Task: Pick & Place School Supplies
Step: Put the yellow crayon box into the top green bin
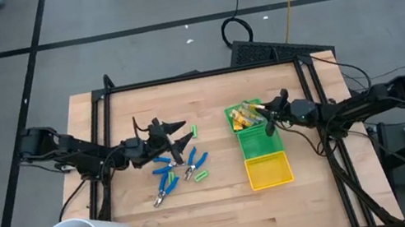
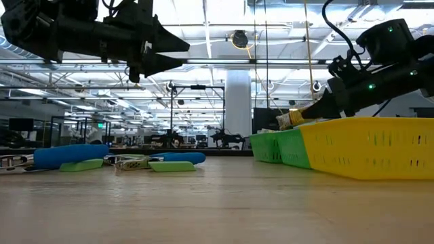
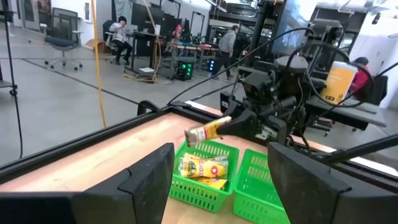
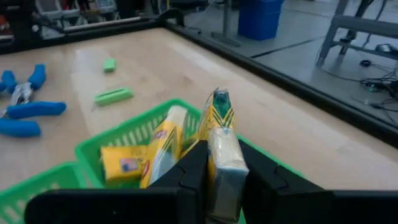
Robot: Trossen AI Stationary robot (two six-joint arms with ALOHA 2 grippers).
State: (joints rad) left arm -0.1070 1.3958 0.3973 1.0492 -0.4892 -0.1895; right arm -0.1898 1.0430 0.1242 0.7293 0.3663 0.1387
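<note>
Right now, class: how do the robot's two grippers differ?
The left gripper is open and empty; the right gripper is shut on a yellow packet. The left hangs above the blue-handled pliers; the right is over the green bin. Both are dark and two-fingered.

The high view looks straight down on the whole table [image 1: 226, 201]. The low view sits at tabletop level, facing the room. Each of the 2 wrist views looks forward past its own fingers. All 4 share the green bin [image 1: 247, 119] [image 2: 278, 146] [image 3: 208, 186] [image 4: 124, 140].
</note>
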